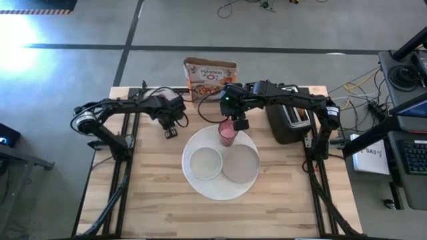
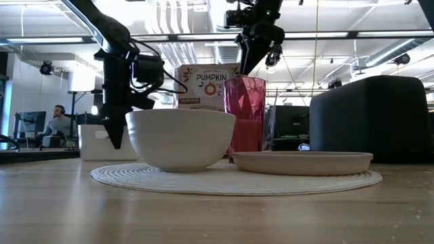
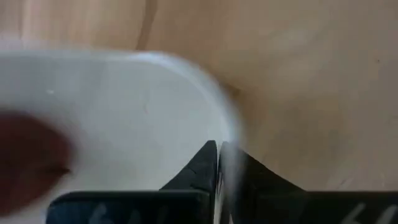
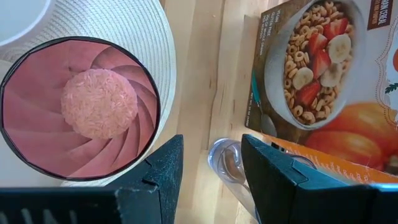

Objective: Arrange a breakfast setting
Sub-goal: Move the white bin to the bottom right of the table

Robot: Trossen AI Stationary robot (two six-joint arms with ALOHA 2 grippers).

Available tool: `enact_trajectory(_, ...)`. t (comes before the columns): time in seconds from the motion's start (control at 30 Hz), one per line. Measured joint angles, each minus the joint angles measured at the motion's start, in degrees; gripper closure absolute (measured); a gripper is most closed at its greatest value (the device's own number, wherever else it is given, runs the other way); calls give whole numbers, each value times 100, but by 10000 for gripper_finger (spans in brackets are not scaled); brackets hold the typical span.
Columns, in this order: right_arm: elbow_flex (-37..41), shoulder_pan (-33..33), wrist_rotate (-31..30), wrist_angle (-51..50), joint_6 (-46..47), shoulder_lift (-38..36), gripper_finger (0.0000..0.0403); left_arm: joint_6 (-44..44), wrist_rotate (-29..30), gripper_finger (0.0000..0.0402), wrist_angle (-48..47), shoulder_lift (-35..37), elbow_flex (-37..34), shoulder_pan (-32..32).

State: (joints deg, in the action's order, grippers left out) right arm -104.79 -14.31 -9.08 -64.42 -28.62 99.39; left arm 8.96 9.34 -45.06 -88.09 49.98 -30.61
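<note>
Half-hidden glass behind right fingers

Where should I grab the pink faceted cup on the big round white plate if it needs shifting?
Take the pink faceted cup by its rim from straight above, one finger inside and one outside. It stands upright and open-mouthed, as the right wrist view shows, and the right gripper hangs open just beside it. A side approach is crowded: the small white bowl and small pale round plate sit close on the big round white plate.

The cereal box reads "PUMPKIN"
</note>
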Motion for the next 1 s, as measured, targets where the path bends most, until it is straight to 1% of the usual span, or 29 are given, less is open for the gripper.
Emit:
enact_trajectory(0.17, 0, -21, -2, 0, -129, 2, 253, -488, -15, 399, -115, 93, 0, 5)
enact_trajectory(0.3, 0, -74, -1, -2, -130, 2, 257, -989, -227, 400, -271, 161, 0, 55)
enact_trajectory(0.43, 0, -121, -4, -19, -101, 2, 259, -1382, -589, 401, -485, 235, 0, 316)
enact_trajectory(0.5, 0, -140, -2, -46, -99, 2, 258, -1636, -615, 401, -582, 287, 0, 533)
enact_trajectory(0.67, 0, -187, -2, -47, 1, 2, 260, -2463, -661, 401, -646, 440, 0, 1369)
enact_trajectory(0.8, 0, -203, -4, -50, 13, 2, 264, -3221, -675, 401, -645, 575, 0, 2247)
enact_trajectory(1.0, 0, -203, -2, -48, 109, 2, 262, -4720, -739, 401, -642, 653, 0, 3505)
